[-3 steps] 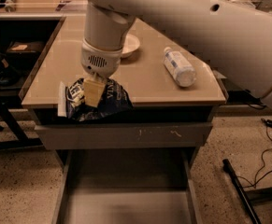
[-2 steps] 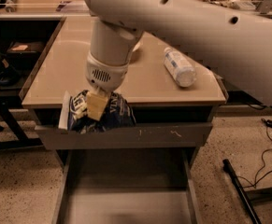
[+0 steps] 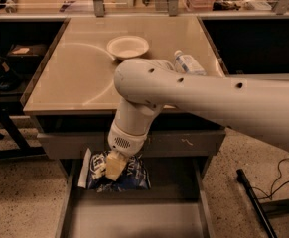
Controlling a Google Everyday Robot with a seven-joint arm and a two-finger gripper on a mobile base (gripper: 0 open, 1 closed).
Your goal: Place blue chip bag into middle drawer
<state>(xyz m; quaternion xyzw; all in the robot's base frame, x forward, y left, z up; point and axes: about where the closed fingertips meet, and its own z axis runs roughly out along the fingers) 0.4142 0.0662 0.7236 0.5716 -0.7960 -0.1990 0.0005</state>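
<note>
My jaws grip one blue chip bag (image 3: 131, 175), held low over the one open drawer (image 3: 144, 219) beneath them. Behind and above, the counter (image 3: 74, 78) carries one bowl (image 3: 127, 47) and one bottle (image 3: 187, 63).

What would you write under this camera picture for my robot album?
The robot's gripper holds the blue chip bag over the open middle drawer.

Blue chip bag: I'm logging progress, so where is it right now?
In the camera view the blue chip bag is lower left of centre, gripped by the claw, over the back of the open middle drawer, under the scratched drawer front.
</note>
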